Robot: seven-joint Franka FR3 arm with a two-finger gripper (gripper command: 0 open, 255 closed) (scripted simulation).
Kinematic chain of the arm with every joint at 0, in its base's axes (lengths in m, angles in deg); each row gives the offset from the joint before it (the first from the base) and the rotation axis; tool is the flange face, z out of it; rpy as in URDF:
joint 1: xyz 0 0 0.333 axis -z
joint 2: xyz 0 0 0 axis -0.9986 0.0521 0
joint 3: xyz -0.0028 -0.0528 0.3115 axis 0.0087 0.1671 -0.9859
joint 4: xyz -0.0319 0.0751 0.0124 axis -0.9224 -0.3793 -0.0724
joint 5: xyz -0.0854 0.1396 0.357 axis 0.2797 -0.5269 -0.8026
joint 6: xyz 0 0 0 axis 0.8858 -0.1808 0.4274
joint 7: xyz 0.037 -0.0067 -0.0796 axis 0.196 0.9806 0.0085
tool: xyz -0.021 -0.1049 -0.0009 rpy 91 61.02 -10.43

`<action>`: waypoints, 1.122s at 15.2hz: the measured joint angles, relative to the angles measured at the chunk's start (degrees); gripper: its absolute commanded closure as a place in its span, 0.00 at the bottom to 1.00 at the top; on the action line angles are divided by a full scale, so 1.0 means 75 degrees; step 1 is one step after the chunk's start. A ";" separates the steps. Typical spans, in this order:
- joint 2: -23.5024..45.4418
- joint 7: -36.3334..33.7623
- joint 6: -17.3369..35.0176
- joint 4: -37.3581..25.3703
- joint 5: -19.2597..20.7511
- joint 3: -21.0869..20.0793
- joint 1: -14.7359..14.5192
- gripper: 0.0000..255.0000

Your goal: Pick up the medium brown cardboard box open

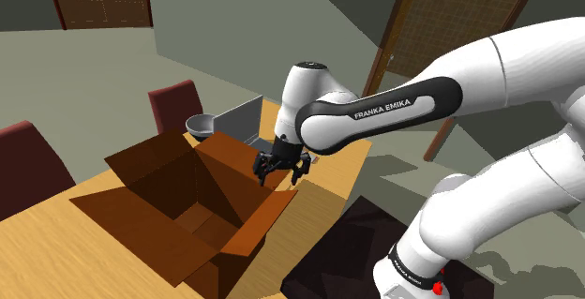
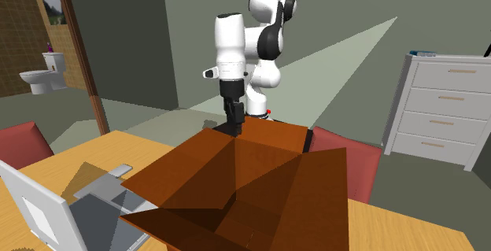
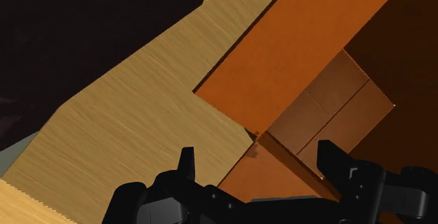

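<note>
1. The brown cardboard box sits open on the tabletop; the gripper hovers at its near corner, fingers spread.
2. Pinching only a floppy flap may let the box tilt or slip.

The open box sits on the table. The gripper hangs over the box's rim on the side toward the stand. In the shoulder view a bowl lies behind the box with an open laptop just right of it, and two chairs stand along the table's left side
</note>
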 measured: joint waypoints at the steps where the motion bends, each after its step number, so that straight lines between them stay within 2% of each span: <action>1: 0.0212 -0.0169 0.0208 -0.0024 0.0018 -0.0112 0.0028 0.00; 9: 0.0889 -0.0389 0.1207 0.0287 0.0082 -0.0370 0.0092 0.00; 10: 0.0913 -0.0390 0.1240 0.0296 0.0088 -0.0375 0.0096 1.00; 17: 0.0939 -0.0396 0.1275 0.0298 0.0095 -0.0389 0.0095 1.00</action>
